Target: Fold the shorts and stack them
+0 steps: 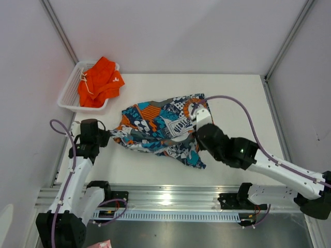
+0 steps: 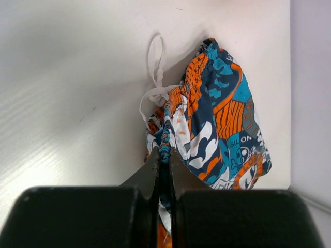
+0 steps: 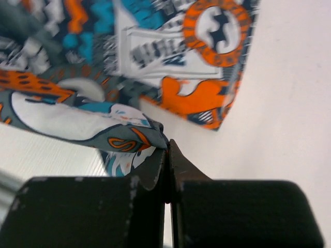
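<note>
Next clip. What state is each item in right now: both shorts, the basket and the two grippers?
printed shorts: lying crumpled and unfolded, pinched at both ends.
orange shorts: bunched up in the white basket, unfolded.
white basket: upright, holding the orange shorts.
left gripper: shut on the printed shorts' waistband edge.
right gripper: shut on a fold of the printed shorts.

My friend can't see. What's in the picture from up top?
Two robot grippers pinch the printed shorts on a white table, the left gripper at one end, the right gripper at the other. The orange shorts lie in a white basket at the far left.
</note>
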You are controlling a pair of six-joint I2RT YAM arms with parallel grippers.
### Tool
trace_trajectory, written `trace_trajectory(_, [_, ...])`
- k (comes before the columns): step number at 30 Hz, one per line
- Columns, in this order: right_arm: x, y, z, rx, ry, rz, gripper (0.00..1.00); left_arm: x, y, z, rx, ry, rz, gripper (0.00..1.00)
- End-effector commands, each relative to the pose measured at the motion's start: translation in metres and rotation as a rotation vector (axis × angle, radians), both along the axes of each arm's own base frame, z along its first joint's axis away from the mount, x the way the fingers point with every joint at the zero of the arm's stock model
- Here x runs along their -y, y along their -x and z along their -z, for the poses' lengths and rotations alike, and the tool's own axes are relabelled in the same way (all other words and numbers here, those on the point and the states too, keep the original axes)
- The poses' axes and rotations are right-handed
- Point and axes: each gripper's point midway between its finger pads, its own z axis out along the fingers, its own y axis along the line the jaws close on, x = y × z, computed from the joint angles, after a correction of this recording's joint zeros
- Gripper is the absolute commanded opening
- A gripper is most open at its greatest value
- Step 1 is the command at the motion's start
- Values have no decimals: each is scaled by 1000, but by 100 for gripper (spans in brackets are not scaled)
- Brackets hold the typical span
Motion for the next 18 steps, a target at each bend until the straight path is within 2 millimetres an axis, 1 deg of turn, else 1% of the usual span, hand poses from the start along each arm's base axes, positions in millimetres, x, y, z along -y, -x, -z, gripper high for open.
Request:
trace_trajectory(1, [13,-49,-33,42,-62,81,0,-11,-14,-18,30,72,-133,0])
trace_trajectory(2, [6,-61,-37,46,-81,67,0,-13,-16,-22,19,88,-168,0])
trace_trajectory(3, [16,-76,-39,55,-94,110,0,-13,-19,-13,-27,95,-184,0])
trace_trajectory(4, [15,-84,-41,61,-107,108,0,-14,-27,-26,-14,110,-200,0])
trace_trajectory(5, [10,-96,-47,89,-99,88,0,-13,-28,-23,-37,139,-224,0])
trace_trajectory(6, [10,-103,-49,105,-91,80,0,-13,-31,-22,-48,154,-234,0])
trace_trajectory(7, [15,-114,-51,119,-81,94,0,-11,-36,-14,-78,167,-241,0])
trace_trajectory(8, [14,-123,-58,150,-88,92,0,-11,-44,-23,-60,192,-258,0])
trace_trajectory(9, [13,-132,-61,164,-77,87,0,-9,-47,-23,-65,211,-259,0])
trace_trajectory(10, [9,-138,-65,169,-101,69,0,-8,-52,-24,-63,225,-266,0])
trace_trajectory(11, [16,-150,-71,178,-124,85,0,-7,-58,-24,-63,243,-276,0])
trace_trajectory(12, [16,-156,-72,171,-136,80,0,-6,-62,-27,-58,257,-273,0])
trace_trajectory(13, [9,-166,-74,159,-148,53,0,-6,-65,-27,-59,264,-276,0])
trace_trajectory(14, [15,-176,-75,158,-149,70,0,-5,-70,-23,-70,271,-282,0])
trace_trajectory(15, [15,-182,-73,151,-144,66,0,-6,-77,-30,-58,275,-279,0])
trace_trajectory(16, [9,-193,-69,142,-131,45,0,-7,-79,-28,-71,280,-287,0])
trace_trajectory(17, [13,-202,-67,142,-123,53,0,-7,-80,-26,-91,288,-297,0])
trace_trajectory(18, [14,-209,-64,139,-115,55,0,-9,-88,-28,-95,292,-299,0])
